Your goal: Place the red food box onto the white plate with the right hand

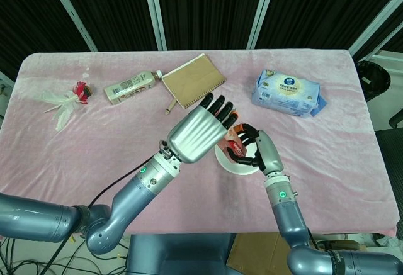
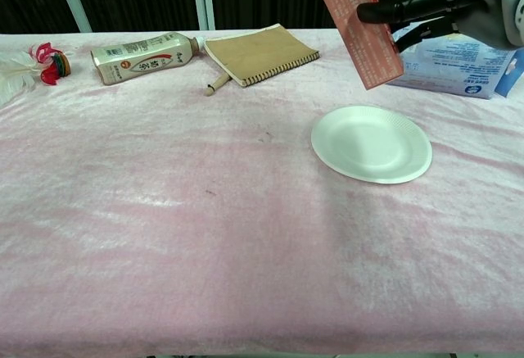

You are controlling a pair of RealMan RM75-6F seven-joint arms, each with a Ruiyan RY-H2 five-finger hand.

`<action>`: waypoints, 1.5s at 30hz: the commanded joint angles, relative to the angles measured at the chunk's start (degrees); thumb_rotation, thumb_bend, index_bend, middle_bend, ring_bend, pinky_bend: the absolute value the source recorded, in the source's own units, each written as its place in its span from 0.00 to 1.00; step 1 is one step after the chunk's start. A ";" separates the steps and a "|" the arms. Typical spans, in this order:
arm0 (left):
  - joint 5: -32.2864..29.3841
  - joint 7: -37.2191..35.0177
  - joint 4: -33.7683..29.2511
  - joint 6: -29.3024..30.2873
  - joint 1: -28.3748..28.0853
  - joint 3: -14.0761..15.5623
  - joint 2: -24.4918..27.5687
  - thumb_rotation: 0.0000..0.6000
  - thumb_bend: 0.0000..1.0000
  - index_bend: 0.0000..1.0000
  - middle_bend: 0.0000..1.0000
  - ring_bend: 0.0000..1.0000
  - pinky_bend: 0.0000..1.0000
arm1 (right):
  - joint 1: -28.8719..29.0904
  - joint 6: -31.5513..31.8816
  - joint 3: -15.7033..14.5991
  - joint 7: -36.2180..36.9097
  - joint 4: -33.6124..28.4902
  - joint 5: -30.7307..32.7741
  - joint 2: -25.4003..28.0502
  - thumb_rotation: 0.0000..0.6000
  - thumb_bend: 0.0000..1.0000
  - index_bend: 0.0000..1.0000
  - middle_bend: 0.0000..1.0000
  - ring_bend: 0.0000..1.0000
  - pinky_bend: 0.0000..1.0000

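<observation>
Table: pink velvety cloth (image 2: 164,235), crumpled in soft folds; dark curtained wall behind.
Plate: white plate (image 2: 372,143), round, ribbed rim, bare.
Box: red food box (image 2: 357,22), flat card, tilted in the air above the plate.
Right hand (image 1: 259,149): fingers curled around the box.
Left hand (image 1: 198,130): fingers extended over the box's upper end; contact unclear.
Far edge: bottle (image 2: 144,54), spiral notebook (image 2: 260,52), blue wipes pack (image 1: 288,92), feather (image 1: 58,104).
</observation>
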 commanded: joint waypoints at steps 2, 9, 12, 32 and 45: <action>1.55 -2.44 -1.83 0.65 1.80 0.16 1.76 1.00 0.01 0.24 0.22 0.17 0.27 | -1.24 1.01 1.49 3.59 0.58 -1.68 -0.51 1.00 0.38 0.46 0.43 0.39 0.43; 9.74 -12.32 -6.73 3.86 8.98 1.71 6.77 1.00 0.01 0.24 0.21 0.16 0.27 | -3.50 2.67 1.37 8.61 3.50 -7.08 -1.86 1.00 0.38 0.46 0.43 0.40 0.43; 12.92 -15.13 -7.79 4.09 11.75 3.42 8.93 1.00 0.01 0.24 0.21 0.16 0.27 | -3.72 2.52 1.20 8.63 4.19 -7.64 -1.81 1.00 0.38 0.46 0.43 0.40 0.43; 34.51 -36.47 -2.33 14.15 38.85 22.83 13.35 1.00 0.00 0.17 0.12 0.07 0.16 | -4.62 -1.04 -8.82 -3.84 14.05 -10.66 1.04 1.00 0.38 0.46 0.43 0.40 0.43; 40.97 -46.47 5.18 17.40 47.89 24.52 13.19 1.00 0.00 0.16 0.11 0.07 0.15 | -4.33 -2.52 -13.46 -11.22 23.36 -8.41 -4.21 1.00 0.38 0.46 0.43 0.39 0.43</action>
